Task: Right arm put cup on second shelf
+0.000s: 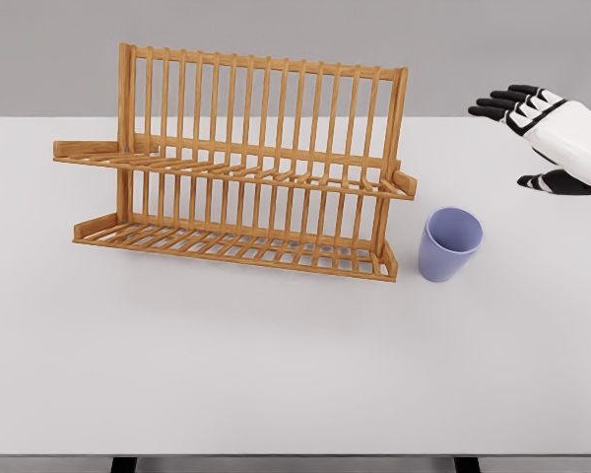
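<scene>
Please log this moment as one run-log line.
phase: approach | right hand: open, apart from cup | cup: upright on table, right of rack | shelves: bare

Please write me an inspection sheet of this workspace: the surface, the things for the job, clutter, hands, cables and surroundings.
Surface: white table, bare apart from the two items below.
Job's things: purple cup upright, open end up, standing right of the wooden rack; both rack shelves hold nothing.
Clutter: nothing seen.
Hands: right hand open, raised at the right edge, apart from the cup; left hand not in view.
Cables: nothing seen.
Surroundings: plain grey backdrop; dark table legs at the bottom edge.
</scene>
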`<action>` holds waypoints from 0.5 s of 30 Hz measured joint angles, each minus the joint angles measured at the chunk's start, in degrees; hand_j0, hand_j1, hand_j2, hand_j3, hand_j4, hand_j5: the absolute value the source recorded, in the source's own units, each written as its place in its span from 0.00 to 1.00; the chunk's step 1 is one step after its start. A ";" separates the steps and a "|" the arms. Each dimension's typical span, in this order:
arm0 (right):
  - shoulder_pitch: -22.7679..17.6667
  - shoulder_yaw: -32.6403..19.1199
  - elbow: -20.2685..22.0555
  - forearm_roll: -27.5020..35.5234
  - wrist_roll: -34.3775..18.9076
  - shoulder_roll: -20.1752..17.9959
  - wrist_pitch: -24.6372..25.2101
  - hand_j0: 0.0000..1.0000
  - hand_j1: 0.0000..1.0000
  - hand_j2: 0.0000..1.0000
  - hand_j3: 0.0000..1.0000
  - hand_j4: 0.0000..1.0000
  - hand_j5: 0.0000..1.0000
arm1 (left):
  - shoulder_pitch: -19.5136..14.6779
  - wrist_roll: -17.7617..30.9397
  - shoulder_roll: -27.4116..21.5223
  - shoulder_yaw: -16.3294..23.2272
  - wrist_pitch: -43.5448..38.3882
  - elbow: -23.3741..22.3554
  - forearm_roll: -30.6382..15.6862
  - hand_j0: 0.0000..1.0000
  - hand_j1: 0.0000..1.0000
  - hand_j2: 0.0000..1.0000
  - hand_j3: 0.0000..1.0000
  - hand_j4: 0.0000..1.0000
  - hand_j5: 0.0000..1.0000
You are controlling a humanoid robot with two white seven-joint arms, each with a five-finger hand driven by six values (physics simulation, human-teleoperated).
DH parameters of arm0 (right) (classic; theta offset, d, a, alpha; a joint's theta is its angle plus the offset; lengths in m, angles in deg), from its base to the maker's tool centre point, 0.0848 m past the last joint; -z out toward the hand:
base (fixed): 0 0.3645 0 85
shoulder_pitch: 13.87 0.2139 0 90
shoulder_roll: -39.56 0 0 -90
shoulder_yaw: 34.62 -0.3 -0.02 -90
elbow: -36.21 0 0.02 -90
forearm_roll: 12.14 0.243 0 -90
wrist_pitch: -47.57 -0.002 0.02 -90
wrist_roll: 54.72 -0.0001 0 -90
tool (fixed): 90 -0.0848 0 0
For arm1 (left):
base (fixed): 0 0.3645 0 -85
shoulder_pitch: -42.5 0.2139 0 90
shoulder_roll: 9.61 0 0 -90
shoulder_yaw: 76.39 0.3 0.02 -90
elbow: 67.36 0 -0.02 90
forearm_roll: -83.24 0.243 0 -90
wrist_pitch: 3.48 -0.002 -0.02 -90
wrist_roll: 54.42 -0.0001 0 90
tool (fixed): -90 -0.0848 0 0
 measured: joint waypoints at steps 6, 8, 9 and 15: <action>-0.18 -0.39 -0.26 4.08 -4.47 0.02 0.00 1.00 1.00 1.00 1.00 1.00 1.00 | 0.00 0.00 0.00 0.00 0.00 0.00 0.00 1.00 1.00 1.00 1.00 1.00 1.00; -0.18 -0.77 -0.18 5.25 -7.50 0.15 -0.03 1.00 1.00 1.00 1.00 1.00 1.00 | 0.00 0.00 0.00 0.00 0.00 0.00 0.00 1.00 1.00 1.00 1.00 1.00 1.00; -0.35 -1.19 -0.22 5.88 -8.47 0.18 -0.04 1.00 1.00 1.00 1.00 1.00 1.00 | 0.00 0.00 0.00 0.00 0.00 0.00 0.00 1.00 1.00 1.00 1.00 1.00 1.00; -5.97 -2.73 -3.62 23.41 -13.73 -3.35 -0.08 1.00 1.00 1.00 1.00 1.00 1.00 | 0.00 0.00 0.00 0.00 0.00 0.00 0.00 1.00 1.00 1.00 1.00 1.00 1.00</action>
